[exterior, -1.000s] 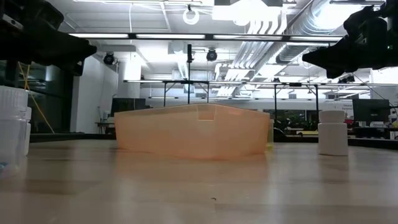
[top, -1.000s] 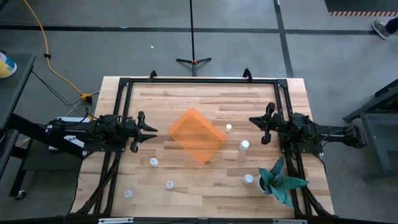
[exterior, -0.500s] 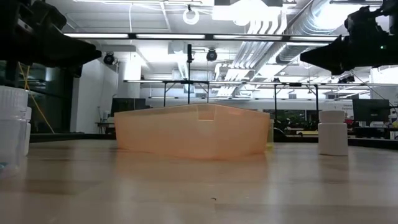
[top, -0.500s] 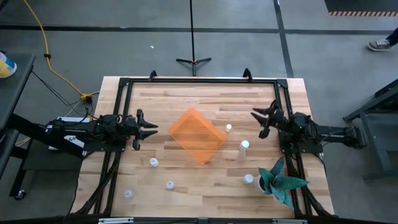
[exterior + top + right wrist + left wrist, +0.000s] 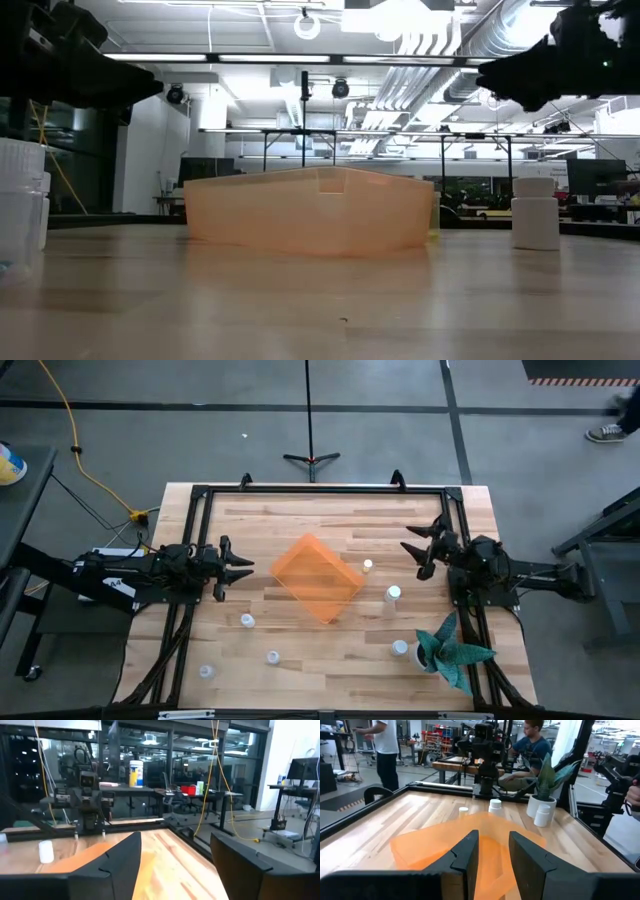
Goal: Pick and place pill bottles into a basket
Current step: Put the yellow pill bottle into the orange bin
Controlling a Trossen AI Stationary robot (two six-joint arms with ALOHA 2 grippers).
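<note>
The orange basket [image 5: 318, 577] rests flat near the table's middle, turned cornerwise. Several white pill bottles stand upright on the wood: two right of the basket [image 5: 368, 566] [image 5: 393, 594], one by the plant [image 5: 400, 649], and others nearer the front left [image 5: 247, 621] [image 5: 272, 657] [image 5: 206, 672]. My left gripper [image 5: 245, 567] hovers left of the basket, open, with nothing between its fingers [image 5: 493, 855]. My right gripper [image 5: 412, 550] hovers right of the basket, above the two bottles there, open wide and empty [image 5: 175, 865].
A teal leafy plant in a white pot [image 5: 450, 655] stands at the front right corner. Black frame rails [image 5: 320, 489] run along the table's edges. People are at benches beyond the table [image 5: 532, 742]. Bare wood lies between the basket and the far rail.
My right gripper has opened from shut to wide open. It has risen a little and shifted slightly toward the far edge. The bottles and the basket stay where they were.
</note>
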